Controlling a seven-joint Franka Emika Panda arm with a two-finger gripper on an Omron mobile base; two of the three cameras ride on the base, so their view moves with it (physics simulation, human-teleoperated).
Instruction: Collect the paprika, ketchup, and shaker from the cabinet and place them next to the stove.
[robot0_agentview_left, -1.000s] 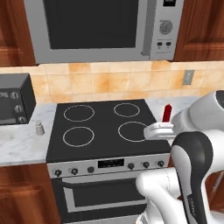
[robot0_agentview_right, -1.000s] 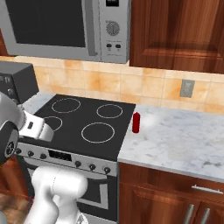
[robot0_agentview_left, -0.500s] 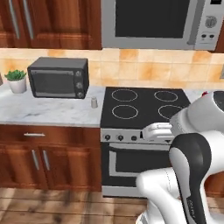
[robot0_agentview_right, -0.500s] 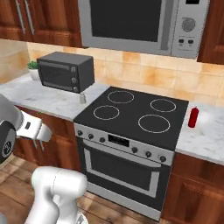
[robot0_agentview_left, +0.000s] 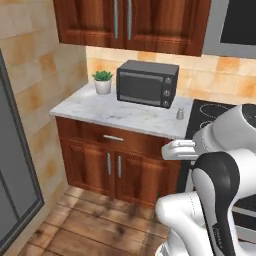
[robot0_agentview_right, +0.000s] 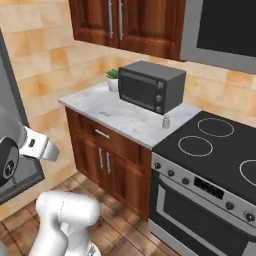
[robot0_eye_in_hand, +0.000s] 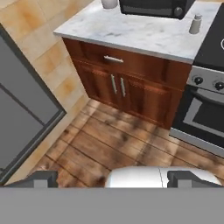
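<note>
Three views of one kitchen corner. Left base view, left to right: a dark grey panel (robot0_agentview_left: 15, 165) fills the left edge; a small potted plant (robot0_agentview_left: 103, 81) stands at upper centre on the marble counter (robot0_agentview_left: 120, 112), just beside a black toaster oven (robot0_agentview_left: 147, 83). No brand or writing can be read on the oven or elsewhere. Right of the oven, near the counter's right end, stands the shaker (robot0_agentview_left: 180, 114), upright and apart from the oven. The stove (robot0_agentview_left: 215, 112) begins just beyond it at the right edge, partly hidden by the white arm. Wooden wall cabinets with bar handles (robot0_agentview_left: 130, 22) span the top.

Right base view: the shaker (robot0_agentview_right: 165, 121) sits mid-frame at the counter's edge, just beside the stove (robot0_agentview_right: 210, 150), whose ring burners and knob row occupy the right half.

Hand view: the gripper (robot0_eye_in_hand: 113, 178) sits at the bottom, its two finger tips (robot0_eye_in_hand: 41, 178) spread wide with nothing between them, above wooden floor; the shaker (robot0_eye_in_hand: 195, 23) appears upper right.
</note>
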